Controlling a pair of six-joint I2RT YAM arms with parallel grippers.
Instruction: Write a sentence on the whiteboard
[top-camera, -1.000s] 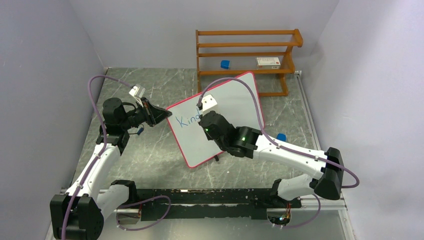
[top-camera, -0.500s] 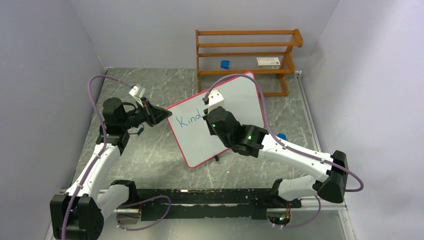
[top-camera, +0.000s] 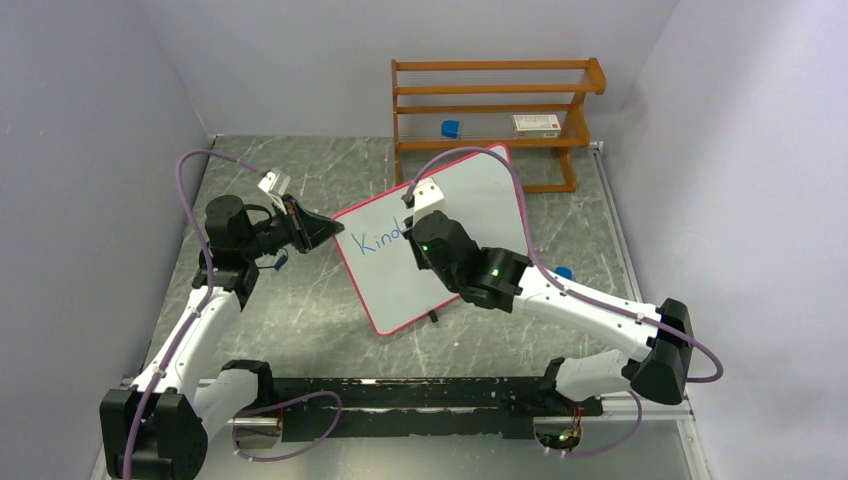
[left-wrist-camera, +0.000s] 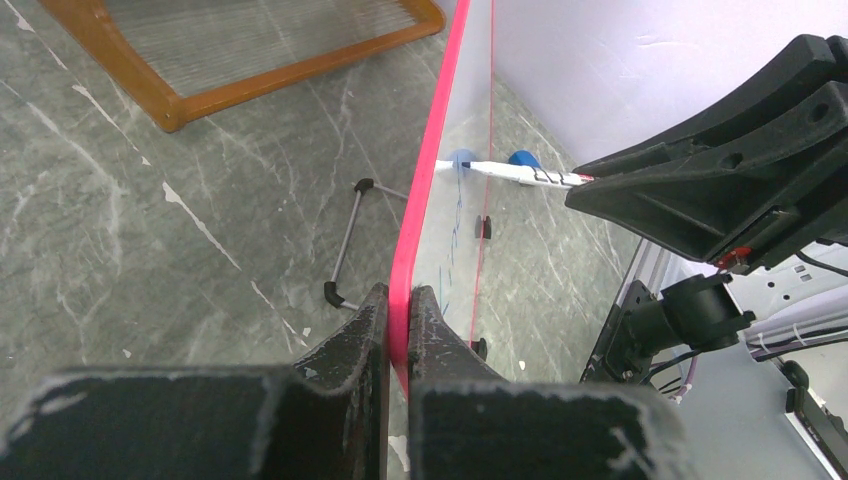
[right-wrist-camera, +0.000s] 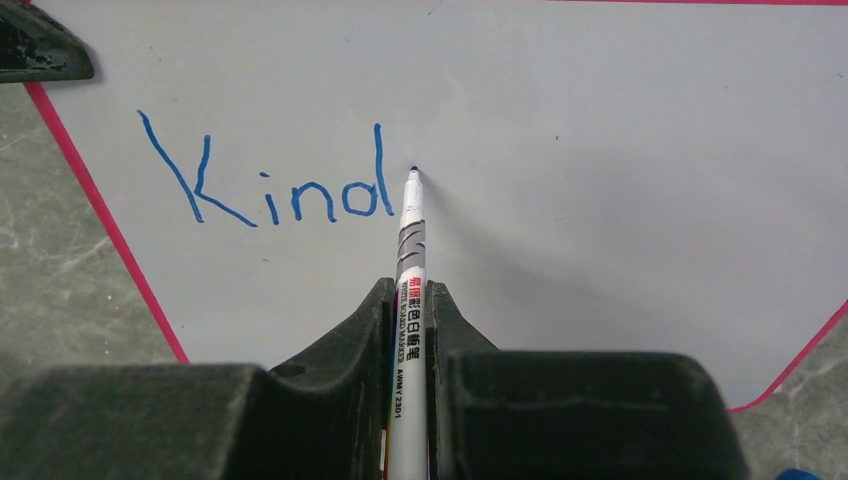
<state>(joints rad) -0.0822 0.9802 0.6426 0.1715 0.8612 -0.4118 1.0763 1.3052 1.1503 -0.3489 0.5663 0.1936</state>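
**Step in hand:** writing the first word, with the task well short of complete. The whiteboard (top-camera: 388, 285) stands propped at a tilt on its wire feet in the middle of the counter (top-camera: 300, 310), just near of the wooden rack (top-camera: 495, 105). Of the sentence (right-wrist-camera: 270, 185), only "Kind" in blue shows, at the board's upper left.

**Left end effector** (left-wrist-camera: 398, 305): fingers pressed together on the board's red left rim, steadying it.

**Right end effector** (right-wrist-camera: 408, 300): pinching a blue-tipped marker (right-wrist-camera: 410, 235) by its barrel, with the tip just right of the top of the "d". Whether the tip touches the surface cannot be confirmed; it is at or barely off it.

**Next move, by judgement:** the following letter should begin just right of the "d" on the same baseline, with light, even pressure. Too hard a push against the tilted board could rock it on its feet or slide the rim in the left grip.

**Surface and room:** grey marbled counter, pale lilac walls on three sides. The rack at the far right holds a small blue item (top-camera: 451, 128) and a white box (top-camera: 536, 124). A blue cap-like piece (top-camera: 562, 272) lies on the counter right of the board
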